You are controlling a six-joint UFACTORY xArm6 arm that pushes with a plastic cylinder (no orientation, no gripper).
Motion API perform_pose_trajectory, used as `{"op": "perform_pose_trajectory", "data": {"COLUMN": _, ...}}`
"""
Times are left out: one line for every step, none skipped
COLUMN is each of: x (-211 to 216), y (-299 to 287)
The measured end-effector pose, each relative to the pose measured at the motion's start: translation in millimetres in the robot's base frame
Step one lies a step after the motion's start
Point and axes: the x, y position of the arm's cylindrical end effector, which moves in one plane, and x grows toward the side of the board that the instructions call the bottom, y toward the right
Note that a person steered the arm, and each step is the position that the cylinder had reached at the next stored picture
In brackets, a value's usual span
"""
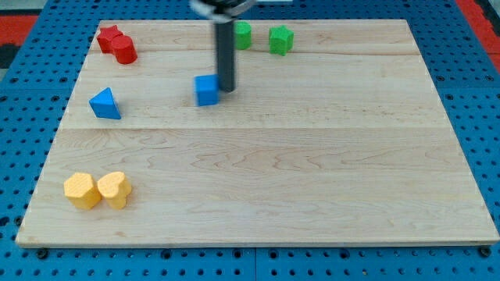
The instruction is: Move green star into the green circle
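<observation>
Our tip (226,88) (a bare rod, no hand to open or close) touched the blue cube (207,90); the green star (280,39) lay at two o'clock, green circle (243,35) beside it.

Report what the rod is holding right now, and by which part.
Nothing is held. My tip has no grasp; it rests against the right side of the blue cube, below the green circle and green star.

Star (281,39) right of circle (243,35)
</observation>
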Motion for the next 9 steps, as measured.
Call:
{"op": "perform_pose_trajectory", "data": {"x": 14.3, "y": -59.2}}
{"op": "perform_pose_trajectory", "data": {"x": 0.9, "y": -65.5}}
{"op": "perform_pose_trajectory", "data": {"x": -33.9, "y": 24.8}}
{"op": "perform_pose_trajectory", "data": {"x": -61.1, "y": 104.3}}
{"op": "perform_pose_trajectory", "data": {"x": -85.5, "y": 188.6}}
{"op": "perform_pose_trajectory", "data": {"x": -103.9, "y": 172.9}}
{"op": "perform_pose_trajectory", "data": {"x": -110.0, "y": 130.1}}
{"op": "perform_pose_trajectory", "data": {"x": -104.8, "y": 180.8}}
{"op": "perform_pose_trajectory", "data": {"x": -148.3, "y": 206.5}}
